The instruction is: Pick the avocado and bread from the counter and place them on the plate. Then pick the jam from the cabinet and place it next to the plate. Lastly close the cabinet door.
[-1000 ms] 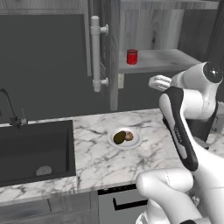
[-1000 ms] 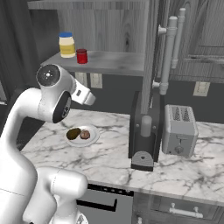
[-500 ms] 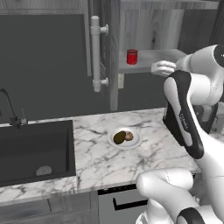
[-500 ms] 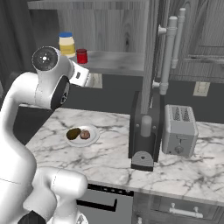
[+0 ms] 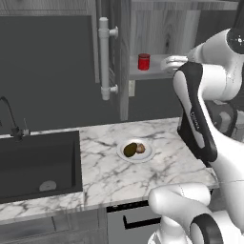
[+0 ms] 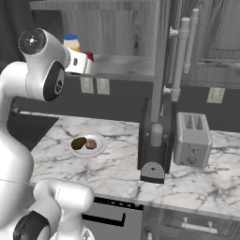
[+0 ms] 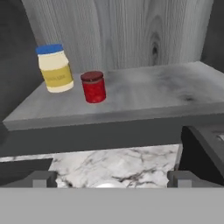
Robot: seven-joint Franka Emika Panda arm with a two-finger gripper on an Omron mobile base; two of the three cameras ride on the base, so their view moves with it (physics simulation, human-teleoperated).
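Over the last second I have swung the arm up from above the plate to shelf height, so the tool [image 7: 112,179] now faces the open cabinet, its fingers spread wide with nothing between them. The jam [image 7: 93,87], a small red jar with a darker lid, stands upright on the pale grey shelf [image 7: 148,94] near its left end, just beside a mayonnaise-like jar with a blue cap [image 7: 55,68] that sits a little further back; the two look close but not touching. In my hand view the jam is left of centre and still well ahead of the fingertips, so I judge the tool needs to shift toward it and go forward before closing, and the neighbouring jar leaves little room on that side, which could get knocked. From the left base view the jam [image 5: 144,61] shows on the shelf beyond the cabinet door [image 5: 125,57], which stands open edge-on with its white bar handle [image 5: 105,57] toward me; it has to stay that way until the jar is out. Down on the worktop [image 5: 157,171] the plate [image 5: 145,156] already holds both the avocado [image 5: 130,150] and the bread [image 5: 140,148], lying against each other, so I take the first part as done. Further right, in the right base view, a toaster [image 6: 193,139] and a dark coffee machine [image 6: 155,150] stand on the worktop, well apart from the plate [image 6: 97,149].
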